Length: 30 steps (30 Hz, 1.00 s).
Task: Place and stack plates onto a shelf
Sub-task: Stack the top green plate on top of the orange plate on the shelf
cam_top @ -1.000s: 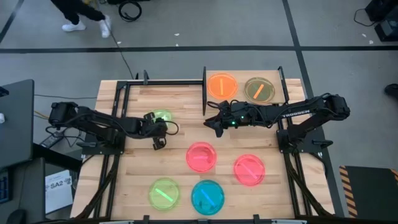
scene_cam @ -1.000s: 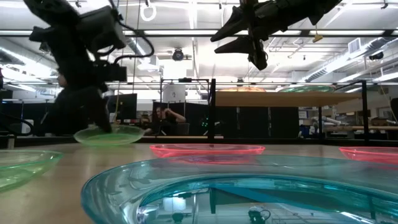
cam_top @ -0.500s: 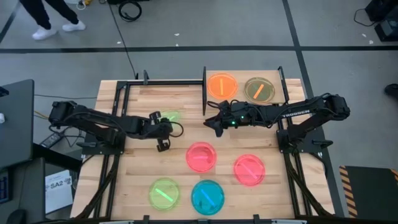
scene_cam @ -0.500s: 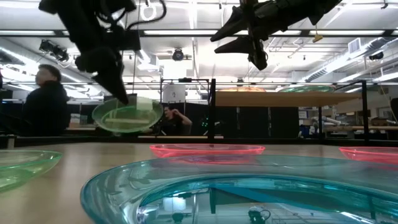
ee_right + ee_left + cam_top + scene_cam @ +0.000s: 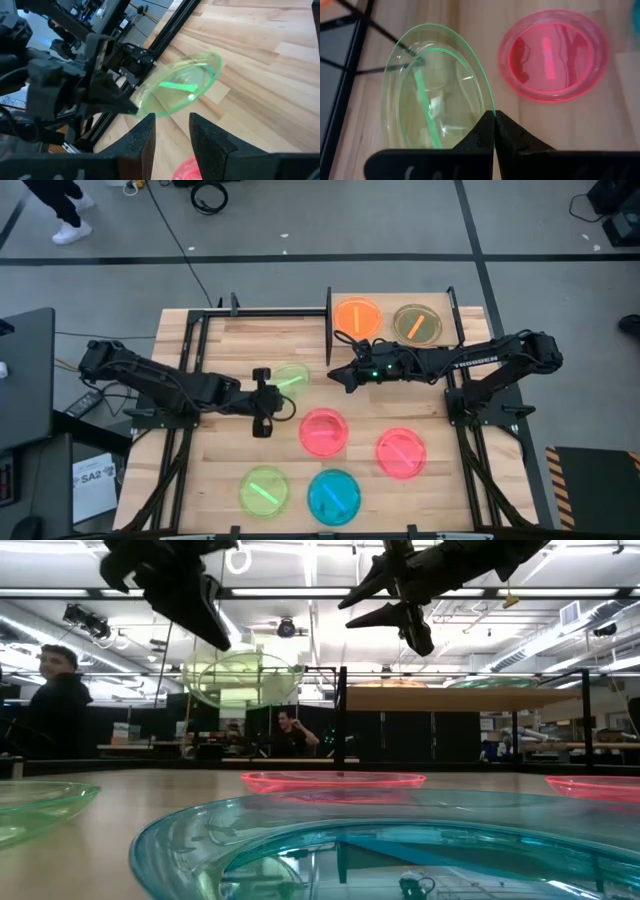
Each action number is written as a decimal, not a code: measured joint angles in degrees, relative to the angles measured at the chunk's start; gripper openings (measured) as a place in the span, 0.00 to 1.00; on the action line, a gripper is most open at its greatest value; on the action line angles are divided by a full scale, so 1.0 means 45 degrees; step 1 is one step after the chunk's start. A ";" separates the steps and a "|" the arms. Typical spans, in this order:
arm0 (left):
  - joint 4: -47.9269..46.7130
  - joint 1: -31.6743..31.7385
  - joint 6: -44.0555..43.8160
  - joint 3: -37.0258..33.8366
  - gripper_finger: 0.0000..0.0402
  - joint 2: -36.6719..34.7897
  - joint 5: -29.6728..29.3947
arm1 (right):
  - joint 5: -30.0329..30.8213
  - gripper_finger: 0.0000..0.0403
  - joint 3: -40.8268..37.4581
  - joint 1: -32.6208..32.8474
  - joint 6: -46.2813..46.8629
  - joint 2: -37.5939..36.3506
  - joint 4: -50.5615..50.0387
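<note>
My left gripper (image 5: 265, 402) is shut on a green plate (image 5: 290, 378), which is in the air over the table's middle and also shows in the low view (image 5: 240, 676) and the right wrist view (image 5: 182, 87). My right gripper (image 5: 340, 378) hovers open just right of that plate, beside the shelf, touching nothing; its fingers are apart in its wrist view (image 5: 171, 129). The shelf (image 5: 385, 340) carries an orange plate (image 5: 357, 317) and an olive-looking plate with an orange stripe (image 5: 417, 323). Two pink plates (image 5: 323, 430) (image 5: 401, 452), a green one (image 5: 264, 490) and a teal one (image 5: 333, 496) lie flat on the table. My left gripper pinches the green plate's rim (image 5: 493, 113) between its two fingers, at the edge nearest the gripper. The fingers point steeply down from the table's left, slanting a little from the near side. The plate is lifted clear of the table and tilted, sticking out beyond the fingertips.
Black frame posts (image 5: 329, 325) stand at the shelf's left end and along the table's far left (image 5: 205, 330). A person (image 5: 60, 690) stands in the room behind the table. Bare wood lies between the lifted plate and the shelf.
My left gripper has risen and moved toward the table's right, carrying the green plate. The plate sat low near the table a second ago; now it is lifted clear, higher and more tilted, closer to my right gripper. The right arm has kept still.
</note>
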 joint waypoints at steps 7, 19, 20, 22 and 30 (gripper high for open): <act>-0.0006 -0.0608 0.0099 0.0237 0.02 -0.0005 -0.0347 | -0.0005 0.31 0.0000 0.0004 0.0706 0.0000 0.0000; 0.0000 -0.1470 0.0914 0.0242 0.02 -0.0005 -0.3224 | -0.0025 0.31 0.0000 0.0004 0.1336 0.0000 0.0006; 0.0005 -0.1532 0.1042 0.0242 0.02 -0.0005 -0.3569 | -0.0029 0.31 0.0000 0.0004 0.1336 0.0000 0.0024; 0.0010 -0.1620 0.1429 0.0242 0.02 -0.0005 -0.4021 | -0.0026 0.31 -0.0004 -0.0001 0.1341 0.0000 0.0127; 0.0015 -0.1661 0.2615 0.0242 0.02 -0.0005 -0.4856 | 0.0776 0.31 -0.0002 0.0002 0.1345 0.0000 0.1366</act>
